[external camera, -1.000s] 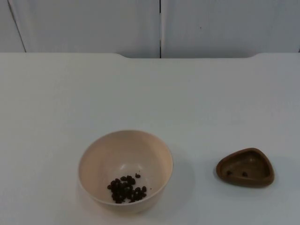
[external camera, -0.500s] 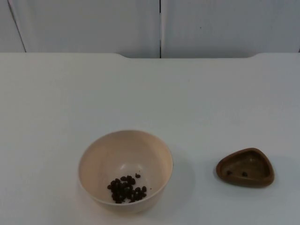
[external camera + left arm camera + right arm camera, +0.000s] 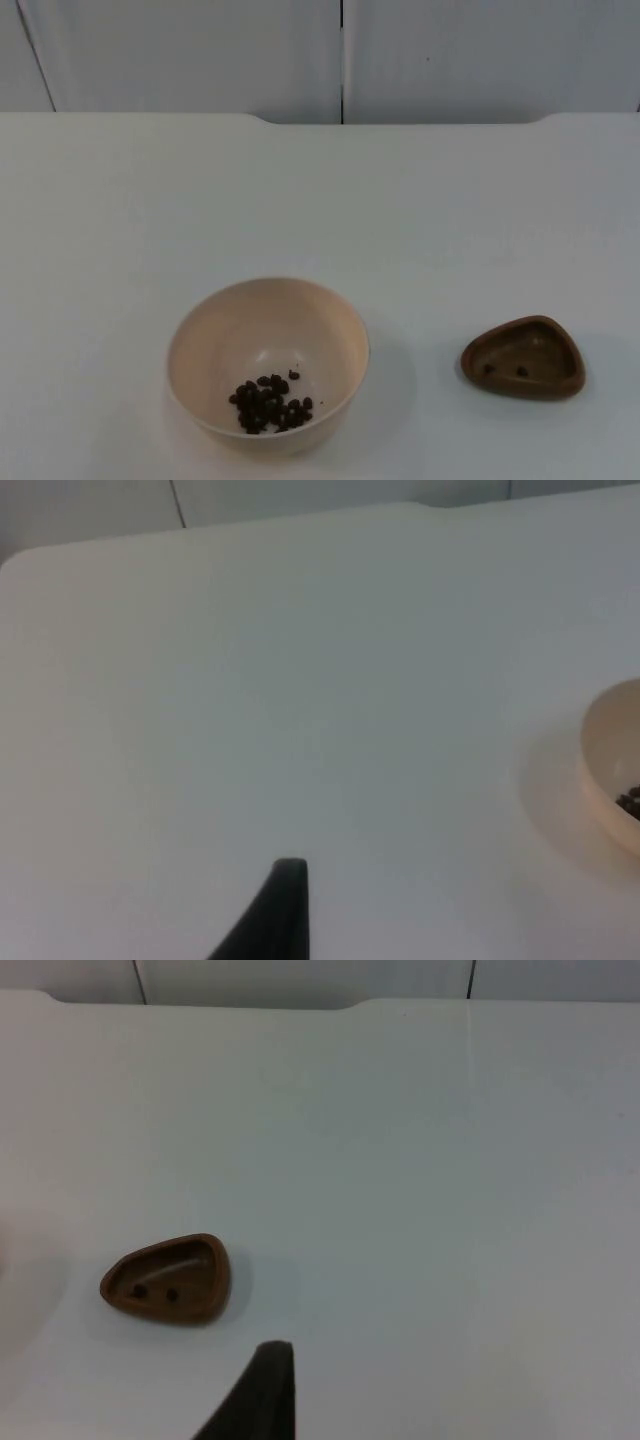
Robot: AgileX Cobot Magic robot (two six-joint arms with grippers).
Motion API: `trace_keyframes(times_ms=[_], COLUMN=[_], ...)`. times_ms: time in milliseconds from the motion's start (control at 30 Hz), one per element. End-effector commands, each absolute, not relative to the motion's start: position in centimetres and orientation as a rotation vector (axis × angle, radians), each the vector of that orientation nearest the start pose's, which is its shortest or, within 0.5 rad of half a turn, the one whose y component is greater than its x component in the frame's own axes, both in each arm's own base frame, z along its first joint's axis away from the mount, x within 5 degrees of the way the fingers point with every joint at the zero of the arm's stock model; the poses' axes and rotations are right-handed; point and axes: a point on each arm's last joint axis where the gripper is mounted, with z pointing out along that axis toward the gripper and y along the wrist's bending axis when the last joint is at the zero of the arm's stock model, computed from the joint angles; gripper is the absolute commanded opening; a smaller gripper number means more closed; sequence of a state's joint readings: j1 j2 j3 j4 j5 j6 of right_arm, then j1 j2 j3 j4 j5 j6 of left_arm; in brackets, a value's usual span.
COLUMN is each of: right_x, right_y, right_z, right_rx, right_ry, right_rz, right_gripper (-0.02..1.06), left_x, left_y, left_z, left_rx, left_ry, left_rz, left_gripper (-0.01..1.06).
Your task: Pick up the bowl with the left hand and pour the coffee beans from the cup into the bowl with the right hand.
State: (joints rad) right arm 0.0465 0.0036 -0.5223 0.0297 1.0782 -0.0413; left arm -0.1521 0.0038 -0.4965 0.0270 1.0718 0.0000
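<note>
Mostly poured already — bowl (image 3: 268,365) sits on the tabletop (image 3: 320,200) holding beans (image 3: 270,403), cup (image 3: 524,357) well apart with two left. Left gripper (image 3: 275,910), right gripper (image 3: 260,1390) wait; finger spread — cannot tell. Next: grip bowl's rim firmly.

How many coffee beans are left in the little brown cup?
2. Both coffee beans lie on the floor of the brown cup, side by side; the rest are piled in the bowl to its left.

The bowl (image 3: 268,362) looks like smooth matt cream plastic; the cup (image 3: 524,357) like matt brown wood; the surface (image 3: 400,210) is smooth, matt white.
</note>
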Motion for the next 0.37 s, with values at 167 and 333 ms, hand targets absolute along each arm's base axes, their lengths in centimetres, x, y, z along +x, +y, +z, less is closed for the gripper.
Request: trace_keyframes(times_ms=[167,333], right_x=[-0.76,-0.76], right_y=[0.21,0.21], right_z=[28.05,28.05], right_rx=[-0.080,-0.080], right_ry=[2.042,2.042], right_rz=[0.037,0.037], right_gripper=[1.05,1.05], left_x=[-0.45,-0.47], left_y=[0.32,0.29], left_z=[27.43,27.43], left_rx=[0.084,0.024], left_ry=[2.063,2.065], left_rz=[-0.009,0.027], left_gripper=[1.05,1.05])
